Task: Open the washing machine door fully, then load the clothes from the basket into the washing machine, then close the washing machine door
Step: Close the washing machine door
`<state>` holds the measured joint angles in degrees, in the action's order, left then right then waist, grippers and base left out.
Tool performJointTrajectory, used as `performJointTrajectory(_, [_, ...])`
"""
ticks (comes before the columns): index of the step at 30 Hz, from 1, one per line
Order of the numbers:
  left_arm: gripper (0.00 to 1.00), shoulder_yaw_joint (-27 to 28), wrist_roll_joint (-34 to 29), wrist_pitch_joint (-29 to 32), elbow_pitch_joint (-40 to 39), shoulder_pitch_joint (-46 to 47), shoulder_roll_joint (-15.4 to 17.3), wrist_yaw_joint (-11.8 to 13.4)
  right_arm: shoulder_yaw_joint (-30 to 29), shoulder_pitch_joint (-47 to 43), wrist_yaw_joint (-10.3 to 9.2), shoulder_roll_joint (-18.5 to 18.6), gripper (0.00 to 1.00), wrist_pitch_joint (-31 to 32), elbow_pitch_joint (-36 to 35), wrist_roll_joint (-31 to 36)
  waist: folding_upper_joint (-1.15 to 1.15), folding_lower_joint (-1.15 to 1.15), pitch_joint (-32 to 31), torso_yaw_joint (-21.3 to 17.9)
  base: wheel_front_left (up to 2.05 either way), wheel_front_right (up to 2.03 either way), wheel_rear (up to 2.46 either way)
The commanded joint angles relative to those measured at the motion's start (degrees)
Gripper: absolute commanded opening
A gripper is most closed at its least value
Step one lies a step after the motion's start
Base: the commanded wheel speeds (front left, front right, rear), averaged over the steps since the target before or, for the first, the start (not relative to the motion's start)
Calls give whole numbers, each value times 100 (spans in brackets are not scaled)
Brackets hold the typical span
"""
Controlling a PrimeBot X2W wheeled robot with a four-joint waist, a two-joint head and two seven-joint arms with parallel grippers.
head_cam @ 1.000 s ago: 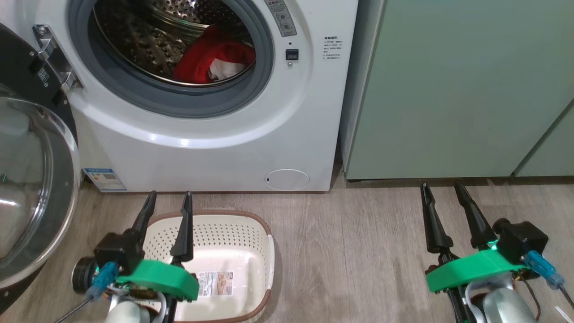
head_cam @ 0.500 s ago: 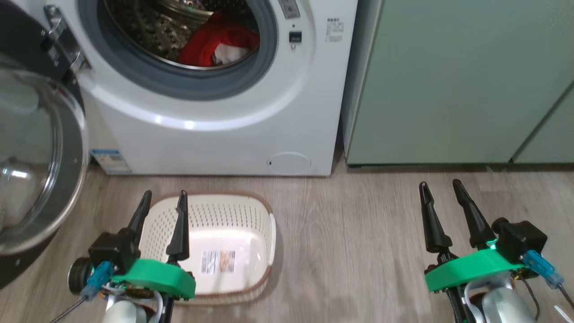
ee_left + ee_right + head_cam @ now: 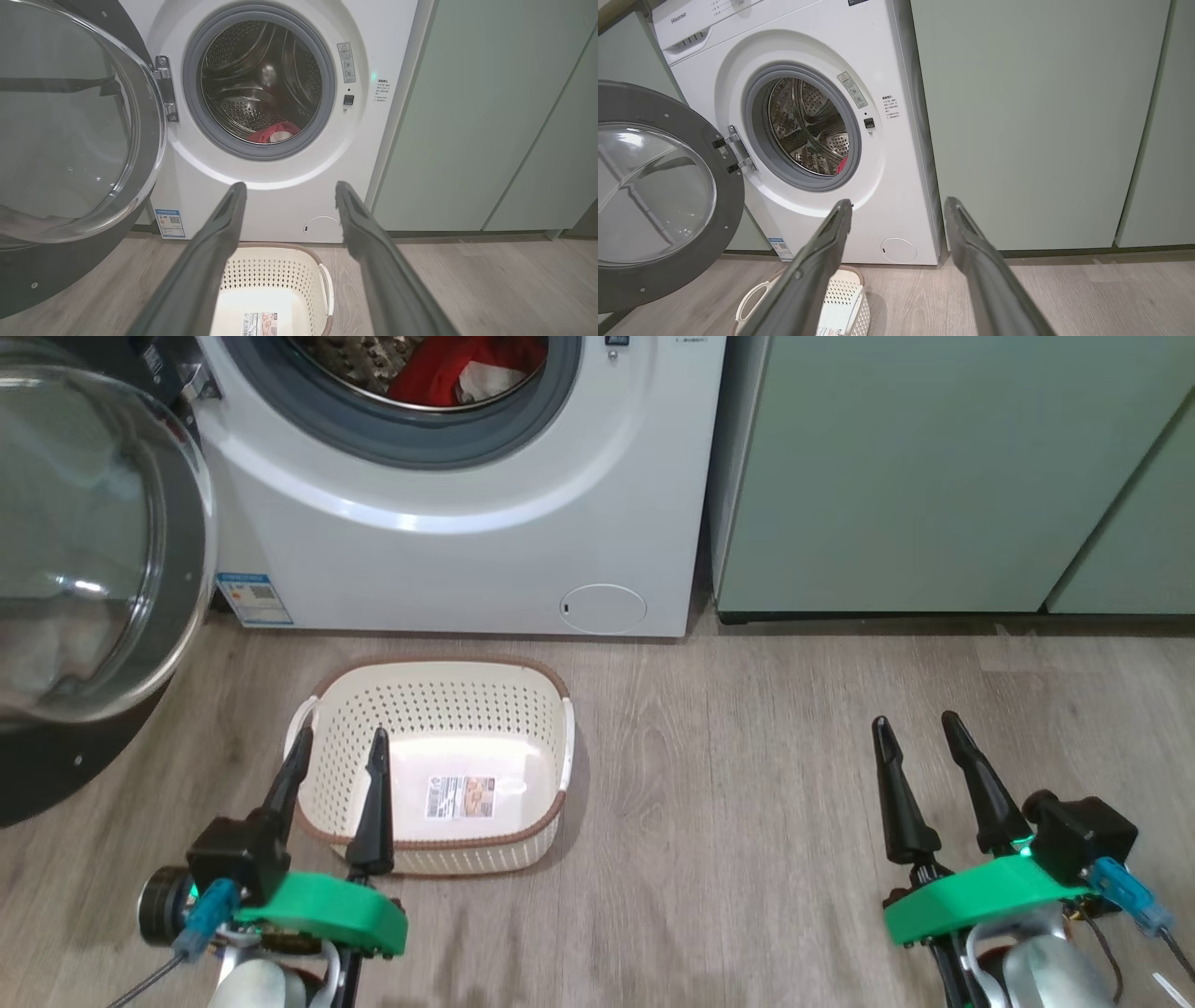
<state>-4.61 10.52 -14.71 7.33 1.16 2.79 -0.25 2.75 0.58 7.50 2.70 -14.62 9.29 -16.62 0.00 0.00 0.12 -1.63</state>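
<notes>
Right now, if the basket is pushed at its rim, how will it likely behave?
The basket is empty, perforated plastic, so probably light and fairly rigid. On the smooth floor it would likely slide; a high push might tip it.

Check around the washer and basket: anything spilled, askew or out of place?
Nothing stands out. The clothes lie inside the washing machine, the basket sits upright on the floor with just its label inside, and the washing machine door hangs wide open. The left gripper and right gripper are open and empty.
</notes>
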Motion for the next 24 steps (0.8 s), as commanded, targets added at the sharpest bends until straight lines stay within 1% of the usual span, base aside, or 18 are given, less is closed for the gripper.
performJointTrajectory(1, [100,155,-47,-29,-227,255,9,42,155,226,-1,18,100,-38,-173,29,0,0,-2,1,-91,91,0])
performJointTrajectory(4, [100,148,-51,-29,-238,240,9,65,164,233,-1,18,100,-38,-166,31,0,0,-11,0,-64,64,0])
performJointTrajectory(11, [100,139,-45,-29,-257,234,9,119,195,245,-1,18,100,-38,-154,31,0,0,-18,-18,0,0,0])
performJointTrajectory(24, [100,112,-17,-29,-210,228,9,81,195,253,-1,18,100,-38,-145,46,0,0,-39,-40,0,0,0])
